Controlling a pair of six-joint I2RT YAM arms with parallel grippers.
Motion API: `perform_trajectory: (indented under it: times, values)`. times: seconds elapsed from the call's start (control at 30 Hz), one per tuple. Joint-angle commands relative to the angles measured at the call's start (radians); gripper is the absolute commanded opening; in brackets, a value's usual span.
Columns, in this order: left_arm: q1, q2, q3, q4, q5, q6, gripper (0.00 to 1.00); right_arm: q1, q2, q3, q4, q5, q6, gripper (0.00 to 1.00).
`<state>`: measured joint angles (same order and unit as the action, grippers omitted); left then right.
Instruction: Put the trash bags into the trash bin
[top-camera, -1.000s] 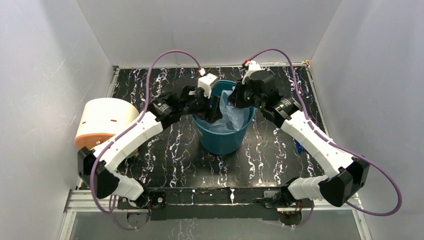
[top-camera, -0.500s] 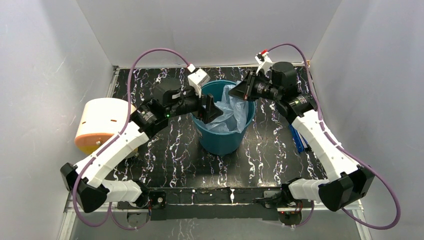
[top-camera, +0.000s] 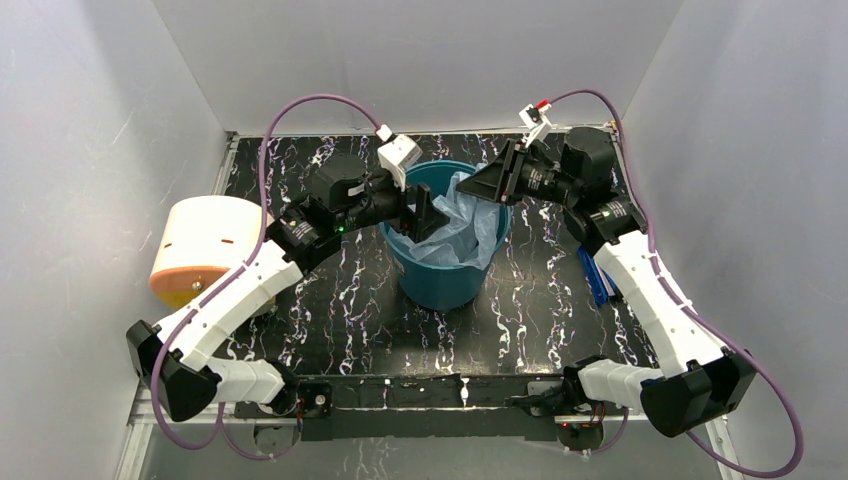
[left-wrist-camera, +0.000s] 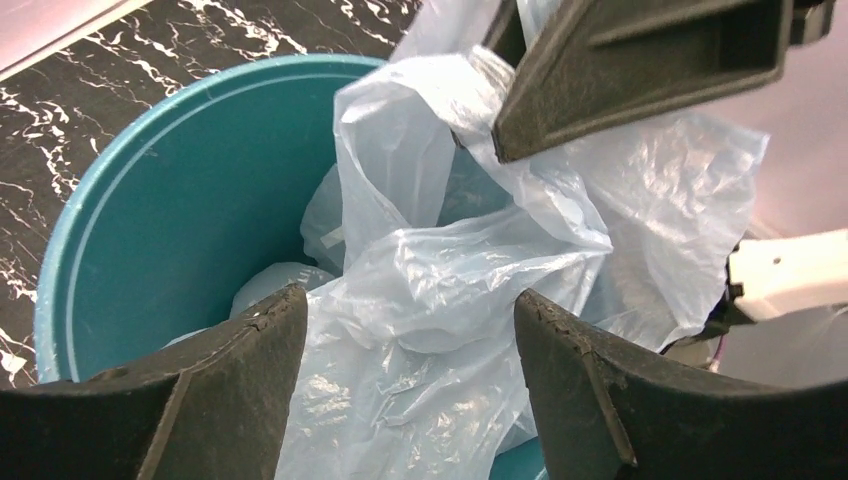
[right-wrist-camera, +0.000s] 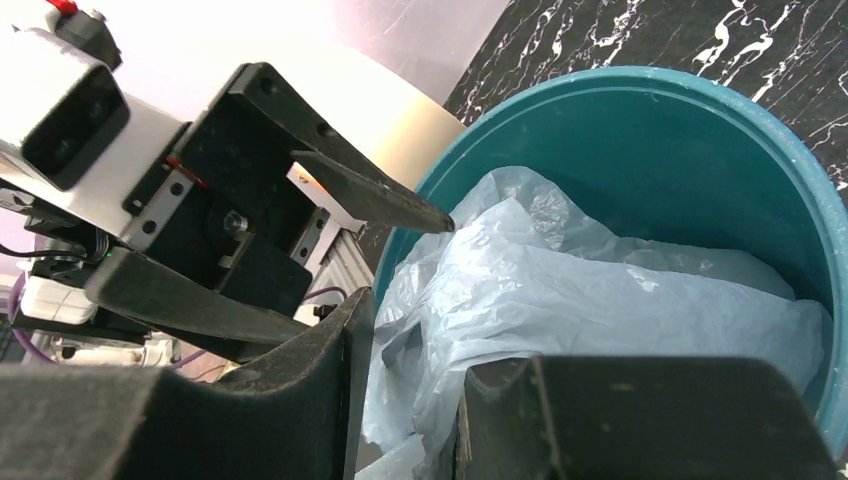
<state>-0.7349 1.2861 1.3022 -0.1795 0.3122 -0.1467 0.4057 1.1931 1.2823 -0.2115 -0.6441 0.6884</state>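
The teal trash bin (top-camera: 440, 280) stands mid-table. The light-blue trash bag (top-camera: 468, 228) lies crumpled inside it, with one edge raised toward the right rim. My left gripper (top-camera: 425, 215) is open over the bin's left side. In the left wrist view, its jaws (left-wrist-camera: 410, 300) straddle the bag (left-wrist-camera: 450, 290) without pinching it, above the bin wall (left-wrist-camera: 170, 220). My right gripper (top-camera: 478, 188) sits at the right rim, partly open around the bag's raised edge. In the right wrist view, the plastic (right-wrist-camera: 600, 290) runs up between its fingers (right-wrist-camera: 415, 335), with the bin rim (right-wrist-camera: 690, 140) beyond.
A cream cylinder with an orange end (top-camera: 205, 245) stands at the left wall. A blue flat object (top-camera: 595, 275) lies on the black marbled table under the right arm. White walls close in on three sides.
My right gripper has risen at the bin's right rim and opened partway. My left arm has swung a little, its gripper staying over the bin.
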Motion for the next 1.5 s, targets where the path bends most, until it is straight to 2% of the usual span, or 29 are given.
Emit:
perform_trajectory:
  times: [0.0,0.2,0.3,0.37,0.63,0.8,1.0,1.13,1.23,1.33,1.47]
  values:
    - [0.002,-0.043,0.030,0.046,-0.138,-0.148,0.74,-0.011,-0.030,-0.027,0.100,-0.028,0.039,0.37]
    - [0.002,-0.060,-0.023,0.242,0.053,-0.216,0.76,-0.013,-0.045,-0.103,0.229,0.013,0.132,0.42]
    - [0.002,-0.012,0.031,0.213,0.142,-0.190,0.79,-0.016,-0.044,-0.117,0.283,-0.009,0.174,0.42]
    - [0.002,0.035,0.080,0.173,0.204,-0.185,0.76,-0.015,-0.046,-0.126,0.305,-0.010,0.190,0.42]
    - [0.002,0.069,0.040,0.214,0.157,-0.201,0.74,-0.017,-0.079,-0.141,0.297,0.016,0.189,0.42]
    - [0.002,0.092,0.037,0.235,0.165,-0.210,0.62,-0.018,-0.086,-0.149,0.289,0.026,0.190,0.42]
    - [0.002,0.067,-0.003,0.289,0.170,-0.218,0.22,-0.022,-0.087,-0.140,0.246,0.050,0.156,0.42]
    - [0.002,0.036,-0.018,0.244,0.171,-0.173,0.17,-0.023,-0.084,-0.116,0.178,0.105,0.117,0.39]
    - [0.002,0.011,-0.030,0.205,0.171,-0.150,0.11,-0.030,-0.078,-0.099,0.150,0.139,0.116,0.29]
    - [0.002,-0.013,-0.047,0.201,0.199,-0.138,0.09,-0.036,-0.072,-0.085,0.155,0.125,0.125,0.34]
    - [0.002,-0.026,-0.060,0.200,0.226,-0.121,0.08,-0.038,-0.047,-0.115,0.261,0.006,0.223,0.40]
